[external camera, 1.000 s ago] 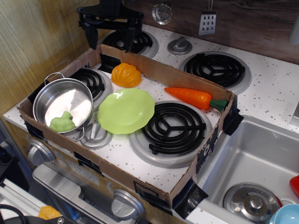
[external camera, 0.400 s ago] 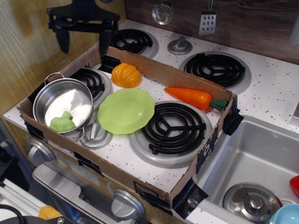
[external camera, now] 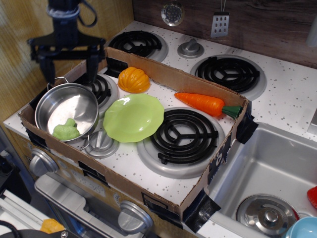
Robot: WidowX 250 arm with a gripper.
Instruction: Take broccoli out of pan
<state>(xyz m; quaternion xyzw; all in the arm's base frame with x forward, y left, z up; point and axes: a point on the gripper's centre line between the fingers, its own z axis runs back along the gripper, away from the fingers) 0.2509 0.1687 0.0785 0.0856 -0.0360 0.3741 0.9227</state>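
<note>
Tool (external camera: 68, 62): fingers spread wide, empty; hangs above the pan's far rim.
Change: over the last second it has come forward from the back burner toward the pan, fingers as wide as before.
Broccoli (external camera: 66, 131): lying in the pan (external camera: 67, 112), against the near wall; untouched.
Meaning: approach under way, no grasp yet; a drop toward the near side looks needed.
Nearby: plate (external camera: 133, 117) just beside the pan, inside the cardboard box (external camera: 163, 74).

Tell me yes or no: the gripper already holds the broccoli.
No, the broccoli lies loose in the pan, with the open gripper above its far rim.
</note>
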